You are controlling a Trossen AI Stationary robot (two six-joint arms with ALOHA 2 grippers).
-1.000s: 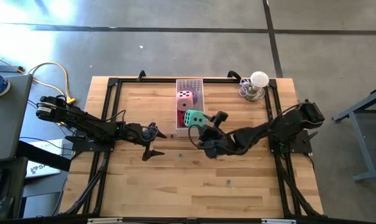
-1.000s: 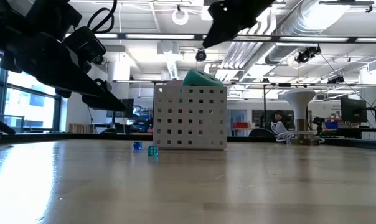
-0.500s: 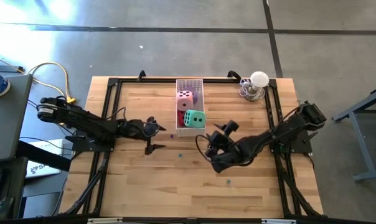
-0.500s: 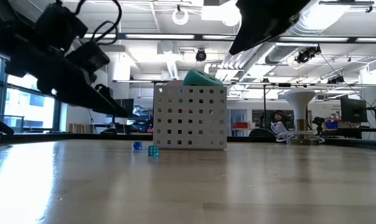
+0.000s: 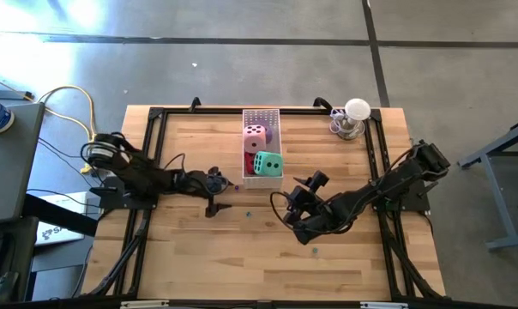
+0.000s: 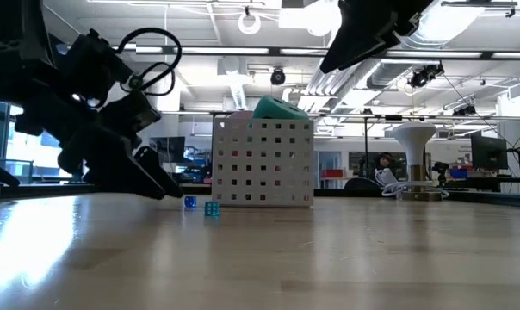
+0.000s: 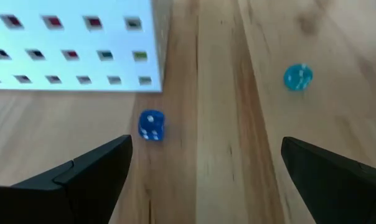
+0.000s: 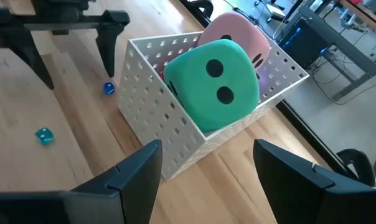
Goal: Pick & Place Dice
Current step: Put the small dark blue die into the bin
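Reach-in step: left hand [image 7: 200, 168], fingers spread wide, low beside tray [image 5: 261, 118], straddling small blue die [image 7: 151, 125]. Right hand [image 8: 203, 171] empty, fingers apart, off tray's near corner. Next: centre on die, close.

Four dice [image 5: 261, 150] apparently, in the tray [image 5: 262, 118]; two small dice [image 7: 152, 125] beside its wall.

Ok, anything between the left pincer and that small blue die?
No, only bare wood between the open left pincer and the small blue die, per the left wrist view.
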